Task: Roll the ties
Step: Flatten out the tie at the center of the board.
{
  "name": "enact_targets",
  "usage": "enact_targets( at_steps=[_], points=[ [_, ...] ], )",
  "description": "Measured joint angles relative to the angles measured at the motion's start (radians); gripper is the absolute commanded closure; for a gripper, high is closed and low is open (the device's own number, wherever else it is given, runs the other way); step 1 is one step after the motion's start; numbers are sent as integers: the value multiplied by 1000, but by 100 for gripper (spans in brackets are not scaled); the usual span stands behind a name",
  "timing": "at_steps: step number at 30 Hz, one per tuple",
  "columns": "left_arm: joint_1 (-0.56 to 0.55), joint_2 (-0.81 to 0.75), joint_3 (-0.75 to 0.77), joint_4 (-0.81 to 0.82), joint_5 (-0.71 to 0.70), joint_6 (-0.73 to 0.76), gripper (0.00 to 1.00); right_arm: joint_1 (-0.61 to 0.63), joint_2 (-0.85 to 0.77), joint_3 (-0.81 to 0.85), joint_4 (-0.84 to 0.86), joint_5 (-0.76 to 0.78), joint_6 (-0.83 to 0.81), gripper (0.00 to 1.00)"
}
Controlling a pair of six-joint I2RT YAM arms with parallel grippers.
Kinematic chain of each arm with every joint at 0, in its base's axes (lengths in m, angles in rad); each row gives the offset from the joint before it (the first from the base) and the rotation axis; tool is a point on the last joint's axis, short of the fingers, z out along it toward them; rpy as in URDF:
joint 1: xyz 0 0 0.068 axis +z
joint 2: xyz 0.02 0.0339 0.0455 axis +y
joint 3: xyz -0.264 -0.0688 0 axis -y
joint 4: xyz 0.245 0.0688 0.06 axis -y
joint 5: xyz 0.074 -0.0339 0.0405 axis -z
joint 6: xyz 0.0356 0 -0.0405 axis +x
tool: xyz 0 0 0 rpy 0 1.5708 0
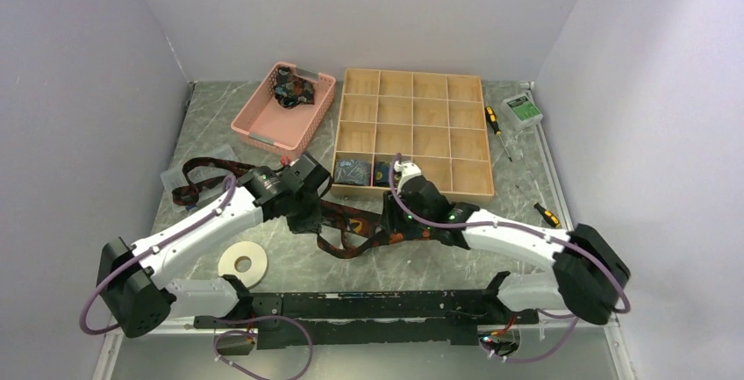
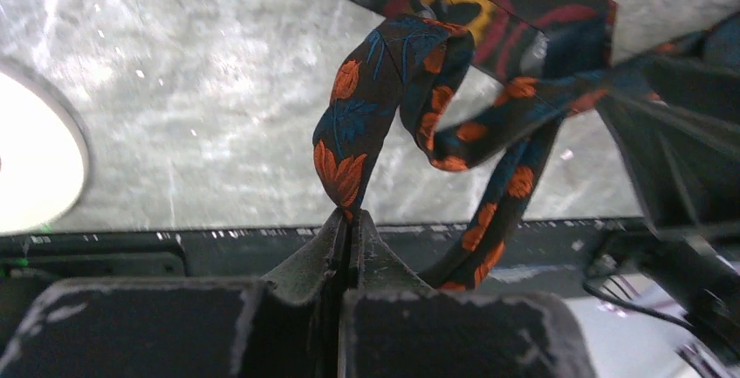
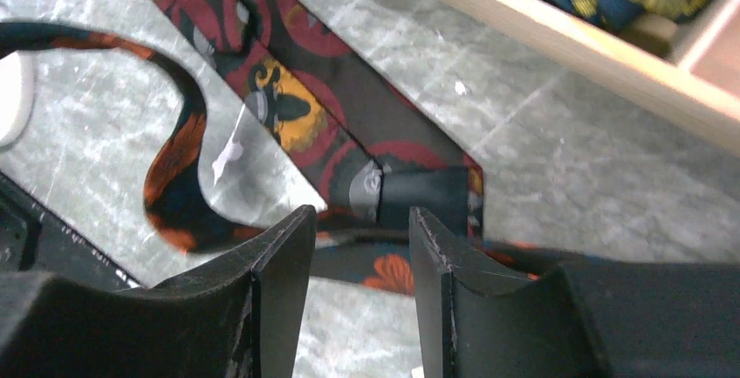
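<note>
A dark navy tie with orange flowers (image 1: 355,241) lies crumpled on the marble table between my two grippers. My left gripper (image 1: 303,215) is shut on one fold of it; in the left wrist view the pinched loop (image 2: 349,134) rises from the closed fingertips (image 2: 351,219). My right gripper (image 1: 392,222) is open just above the table, and the navy tie (image 3: 393,271) runs across between its fingers without being gripped. A maroon tie with red prints (image 1: 203,173) runs from the left under both grippers, and it shows in the right wrist view (image 3: 288,107).
A wooden compartment box (image 1: 412,82) behind the grippers holds rolled ties (image 1: 354,170) in its front-left cells. A pink basket (image 1: 260,127) holds more fabric. A white tape ring (image 1: 243,263) lies front left. Two screwdrivers (image 1: 494,121) and a small green box (image 1: 522,110) lie right.
</note>
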Motion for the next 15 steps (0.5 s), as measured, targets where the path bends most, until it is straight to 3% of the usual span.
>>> enact_targets(
  at_steps=[7,15],
  points=[
    [61,13,94,-143,85,-93,97,27,206,83,26,11,-35,61],
    [210,131,99,-180,123,-100,97,50,213,48,-70,23,4,62]
  ],
)
